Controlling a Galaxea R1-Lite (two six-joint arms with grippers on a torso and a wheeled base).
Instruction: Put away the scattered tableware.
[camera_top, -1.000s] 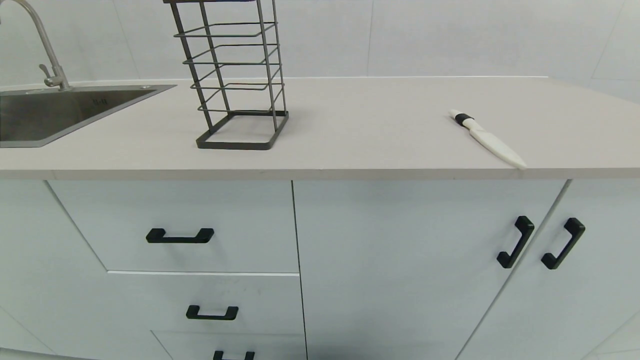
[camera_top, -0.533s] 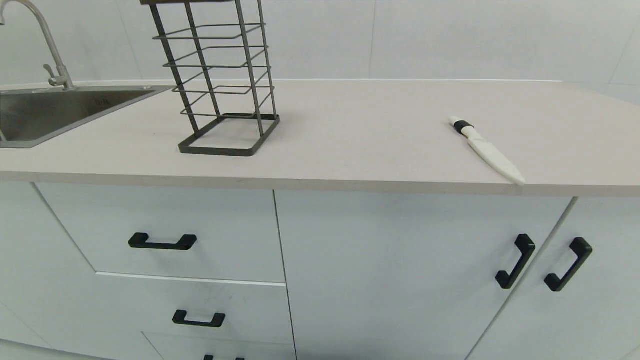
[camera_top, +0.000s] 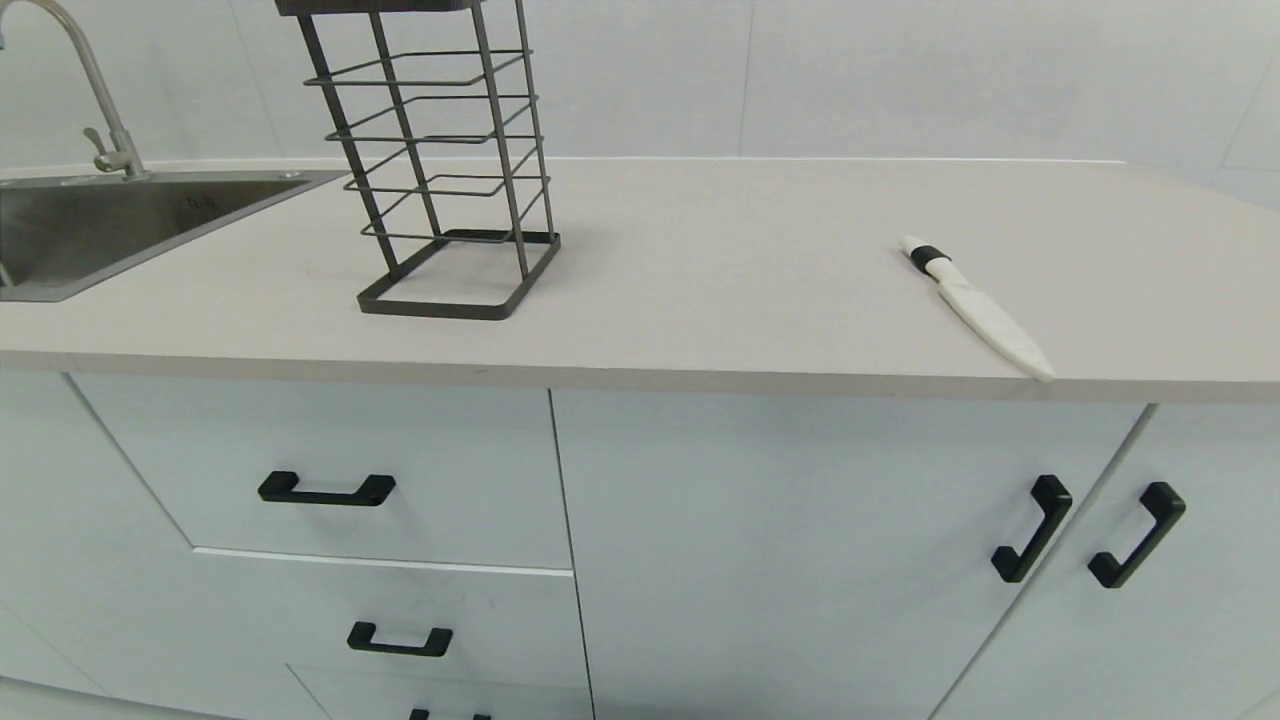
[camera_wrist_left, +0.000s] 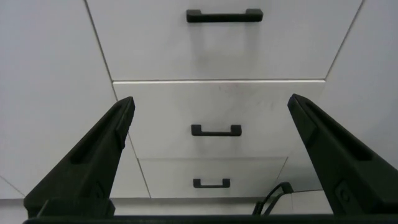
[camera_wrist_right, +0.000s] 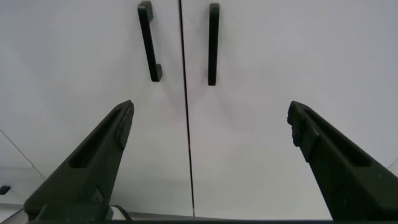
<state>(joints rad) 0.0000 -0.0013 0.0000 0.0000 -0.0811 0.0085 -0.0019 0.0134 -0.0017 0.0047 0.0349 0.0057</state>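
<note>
On counter (camera_top: 700, 260): knife (camera_top: 975, 305) at front edge, rack (camera_top: 437, 312) well apart.

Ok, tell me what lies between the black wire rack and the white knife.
Only bare beige countertop separates wire rack from white knife, per head view.

on your pale counter (camera_top: 720, 260) stands a dark wire rack (camera_top: 440, 170); a white knife (camera_top: 975, 307) lies at the front edge.
</note>
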